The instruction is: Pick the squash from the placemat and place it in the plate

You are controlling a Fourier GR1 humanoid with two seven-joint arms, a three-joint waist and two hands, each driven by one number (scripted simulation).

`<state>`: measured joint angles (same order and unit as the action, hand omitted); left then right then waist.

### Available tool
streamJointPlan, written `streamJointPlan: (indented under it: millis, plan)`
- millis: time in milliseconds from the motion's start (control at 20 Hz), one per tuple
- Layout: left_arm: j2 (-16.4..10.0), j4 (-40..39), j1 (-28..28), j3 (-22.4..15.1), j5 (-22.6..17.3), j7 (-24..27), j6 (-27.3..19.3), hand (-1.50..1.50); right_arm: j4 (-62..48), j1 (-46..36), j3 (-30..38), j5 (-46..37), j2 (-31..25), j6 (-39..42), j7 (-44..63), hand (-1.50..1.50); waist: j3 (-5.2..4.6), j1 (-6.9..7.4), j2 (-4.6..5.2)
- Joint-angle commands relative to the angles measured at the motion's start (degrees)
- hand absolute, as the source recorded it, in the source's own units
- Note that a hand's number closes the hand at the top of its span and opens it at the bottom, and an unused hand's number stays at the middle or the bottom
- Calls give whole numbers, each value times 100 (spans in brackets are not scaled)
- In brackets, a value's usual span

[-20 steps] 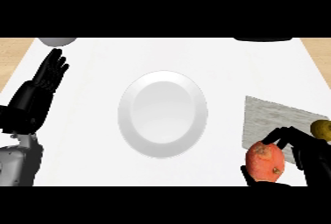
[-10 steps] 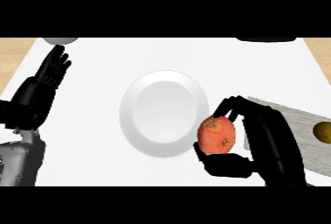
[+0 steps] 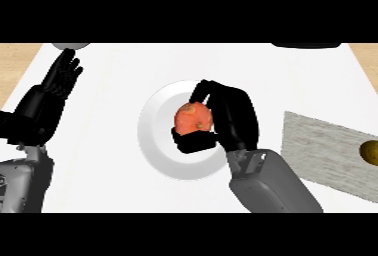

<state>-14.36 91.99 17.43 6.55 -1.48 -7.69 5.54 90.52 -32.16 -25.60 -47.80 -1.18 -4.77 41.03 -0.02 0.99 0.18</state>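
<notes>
The right hand [image 3: 230, 115], fingers curled round the squash [image 3: 193, 118], has travelled left off the placemat [image 3: 325, 150] and is now over the plate [image 3: 159, 152] (a second ago it was at the mat's left edge), leaving the mat uncovered.

The white worktop [image 3: 111, 165] looked smooth and matt, with pale wood-grained strips [image 3: 18, 55] at its far corners. The round white plate [image 3: 151, 135] had a smooth, faintly glossy, ceramic-like face. The orange squash [image 3: 194, 119] showed a dull, blotchy, slightly rough skin and the grey rectangular placemat [image 3: 325, 150] a speckled, cloth-like grain, while the black right robot hand [image 3: 232, 115] and black left robot hand [image 3: 55, 87] looked like matt plastic above smooth grey forearms [image 3: 269, 185] with a soft sheen.
</notes>
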Motion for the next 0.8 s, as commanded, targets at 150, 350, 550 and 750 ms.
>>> streamJointPlan:
  millis: [150, 350, 550, 750]
  plan:
    - [-20, 301, -294, 66, -150, -34, 169, 0, -2376, -1126, -100, 213, 115, -1082, -265, 150, 1, 74, 7]
    - [-25, 103, -154, 6, -67, 56, 212, 0, -3543, -1566, -670, 611, 117, -1417, -284, 150, 0, 149, 39]
    - [51, -63, 84, -52, -4, -44, 148, 0, -4180, -1765, -535, 1688, 118, -2454, -608, -150, 4, 182, 52]
    - [111, 70, -70, -136, 84, 133, 143, 0, -4786, -2061, -612, 2626, 118, -2593, -1196, -150, 6, 277, 68]
